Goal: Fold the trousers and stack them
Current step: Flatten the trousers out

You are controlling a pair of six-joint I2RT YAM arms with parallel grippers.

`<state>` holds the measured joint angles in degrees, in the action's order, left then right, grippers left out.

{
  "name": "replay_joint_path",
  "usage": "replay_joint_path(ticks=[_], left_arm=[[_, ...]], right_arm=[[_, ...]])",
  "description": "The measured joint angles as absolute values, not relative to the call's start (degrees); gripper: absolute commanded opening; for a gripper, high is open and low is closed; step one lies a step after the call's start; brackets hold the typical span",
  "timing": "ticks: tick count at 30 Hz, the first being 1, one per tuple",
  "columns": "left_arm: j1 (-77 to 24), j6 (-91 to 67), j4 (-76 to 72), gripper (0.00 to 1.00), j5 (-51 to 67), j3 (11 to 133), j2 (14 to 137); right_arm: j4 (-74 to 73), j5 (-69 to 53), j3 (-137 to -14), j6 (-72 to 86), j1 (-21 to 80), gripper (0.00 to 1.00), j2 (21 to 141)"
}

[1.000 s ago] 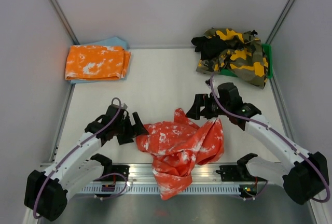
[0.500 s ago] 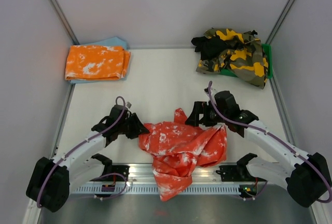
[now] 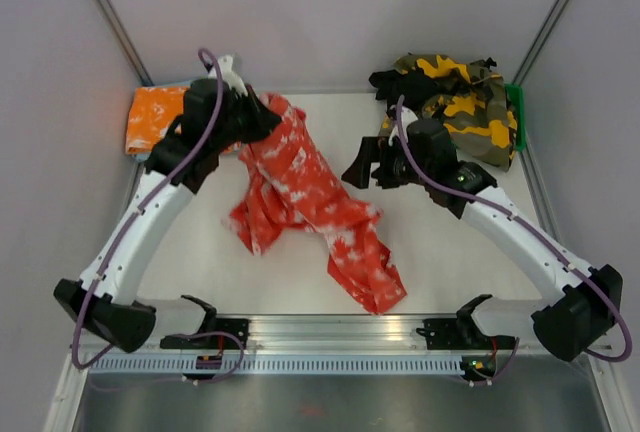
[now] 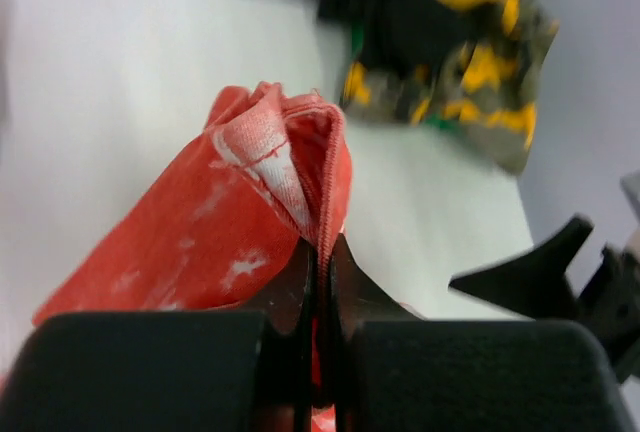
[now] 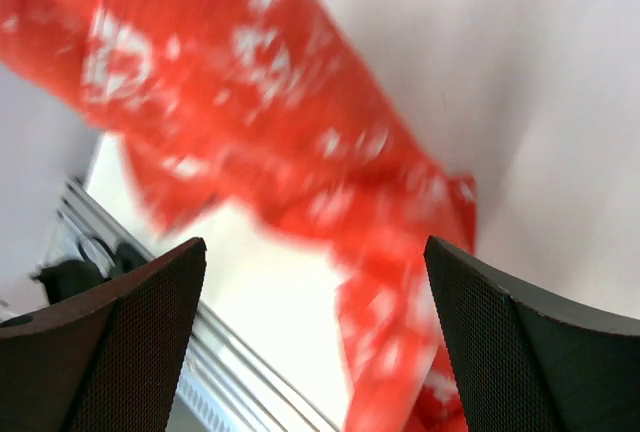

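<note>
Left tool point(image 3: 255, 117), now pinching a bunched edge of the red trousers point(image 3: 300, 192), has hauled them from lower centre to upper left, trailing diagonally across the desk point(image 3: 440, 252) for spreading, while the right tool point(image 3: 362, 174) hangs spread nearby.

Red trousers point(image 3: 305, 197) w/ white tie-dye splotches, unfolded & crumpled. Stretched diag. in top view, from upper left-centre down to lower centre. Upper end bunched tight.

Top external: high above the near edge, facing down on the whole surface point(image 3: 330, 142).
Left wrist: close, along the left tool point(image 4: 320, 252).
Right wrist: close, facing obliquely sideways.
Shared: red trousers point(image 3: 300, 177), all views.
</note>
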<state>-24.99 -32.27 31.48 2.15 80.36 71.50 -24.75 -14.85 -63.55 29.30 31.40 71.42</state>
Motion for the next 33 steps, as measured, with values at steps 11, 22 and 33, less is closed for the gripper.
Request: replay_joint_path(ticks=[11,22,33], left_arm=[[-22.22,-17.12,35.94,0.02,10.46,121.69,83.13],[-22.41,-15.46,36.49,0.03,25.93,80.64,58.30],[-22.61,-15.40,32.97,0.10,31.62,54.81,50.59]], right_arm=[[-23.16,-7.99,-80.18,26.68,31.40,0.98,73.41],[-22.85,-4.84,-76.77,27.46,31.40,0.98,63.79],[-15.64,-21.39,-60.99,28.36,32.42,0.98,64.45]])
